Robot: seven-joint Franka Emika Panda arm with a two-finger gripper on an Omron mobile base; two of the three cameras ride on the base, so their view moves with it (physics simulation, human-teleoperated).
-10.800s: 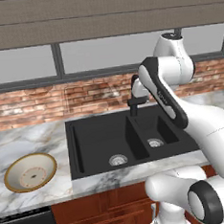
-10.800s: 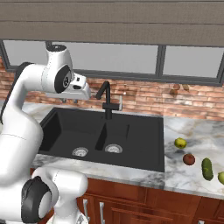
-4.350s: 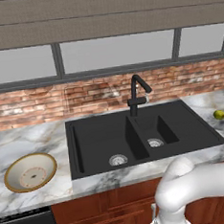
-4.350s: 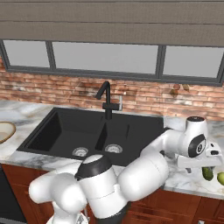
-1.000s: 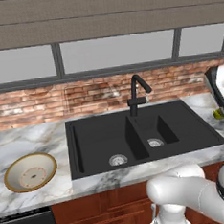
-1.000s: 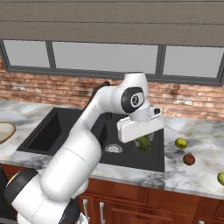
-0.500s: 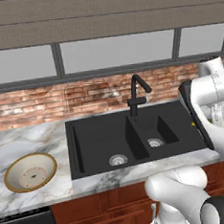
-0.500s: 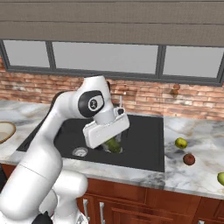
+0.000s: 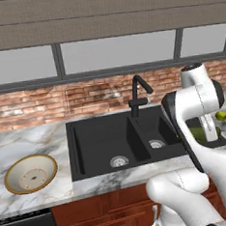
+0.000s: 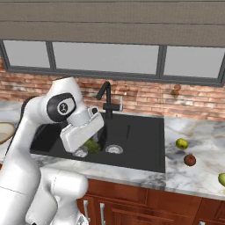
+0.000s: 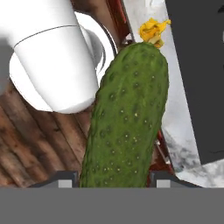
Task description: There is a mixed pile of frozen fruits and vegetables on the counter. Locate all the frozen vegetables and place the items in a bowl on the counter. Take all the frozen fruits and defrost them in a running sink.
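Observation:
My gripper [image 11: 114, 180] is shut on the long dark green cucumber [image 11: 129, 118], which stands up between the two finger tips with a yellow flower end at its top. From the right base the cucumber [image 10: 91, 146] hangs under the hand over the black sink [image 10: 140, 140]. In the left base view it [image 9: 204, 133] peeks out behind the forearm. The bowl [image 9: 30, 173] sits on the counter [image 9: 35, 141] left of the sink. A lemon-like ball [image 10: 181, 143], a dark red ball [image 10: 190, 160] and a pale yellow-green ball [image 10: 222, 179] lie on the counter to the right.
A black gooseneck tap [image 9: 137, 88] stands behind the sink's divider. The brick wall and windows run along the back. My own white arm crosses in front of the sink's left side in the right base view.
The arm has swung left across the sink with the cucumber in its grip, from the sink's right part toward its left side. The balls and the bowl have not moved.

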